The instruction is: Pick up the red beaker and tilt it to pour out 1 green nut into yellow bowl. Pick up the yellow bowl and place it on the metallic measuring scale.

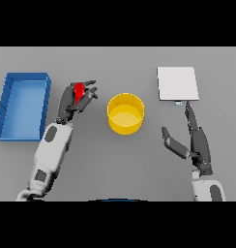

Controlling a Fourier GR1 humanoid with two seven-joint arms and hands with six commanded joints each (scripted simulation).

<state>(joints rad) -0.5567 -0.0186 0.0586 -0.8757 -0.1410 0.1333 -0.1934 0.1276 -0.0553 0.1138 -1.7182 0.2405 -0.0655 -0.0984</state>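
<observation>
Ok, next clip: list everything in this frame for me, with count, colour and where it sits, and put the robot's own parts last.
Tray: one, blue, rectangular, far left of the table.
Red beaker: one, red, in the left hand, left of the bowl.
Yellow bowl: one, yellow, middle of the table; no nut visible inside.
Measuring scale: one, light metallic grey square, upper right.
Table: one, grey, under everything.
Left hand: one, dark, fingers curled round the beaker.
Right hand: one, dark, open, just below the scale, holding nothing.
</observation>
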